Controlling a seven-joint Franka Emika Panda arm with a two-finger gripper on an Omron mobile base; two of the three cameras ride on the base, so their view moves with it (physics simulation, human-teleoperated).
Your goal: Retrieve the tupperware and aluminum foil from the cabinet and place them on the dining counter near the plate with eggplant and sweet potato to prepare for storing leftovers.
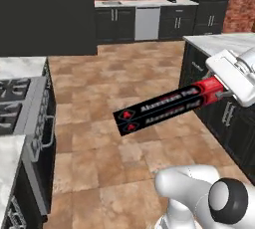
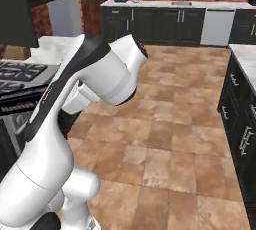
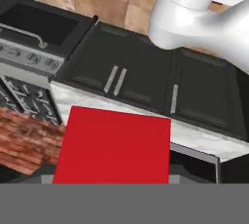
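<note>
Left base view is showing the aluminum foil hanging in mid-air over the tiled floor, a long black box with white lettering, carried at a slant with its red end tucked into the white hand at the right. The gripper is gripping that red end, so the jaws are clamped on the box's short end while the rest of it is sticking out freely to the left, toward the stove. Holding it by one end is probably what the cabinet shelf allowed, since only that end would have faced outward; it is leaving the long box cantilevered, which I judge could let it sag or twist in the grip.

Hand view is looking straight along the box, so its red end is appearing as a flat red square low in the middle, with dark floor cabinets and their silver handles beyond it.

Right base view is mostly taken up by the raised white arm, with a marble tabletop on a dark base at the far right.

The foil is being carried well above the floor, touching nothing but the jaws, and it is not yet set down on any tabletop.
</note>
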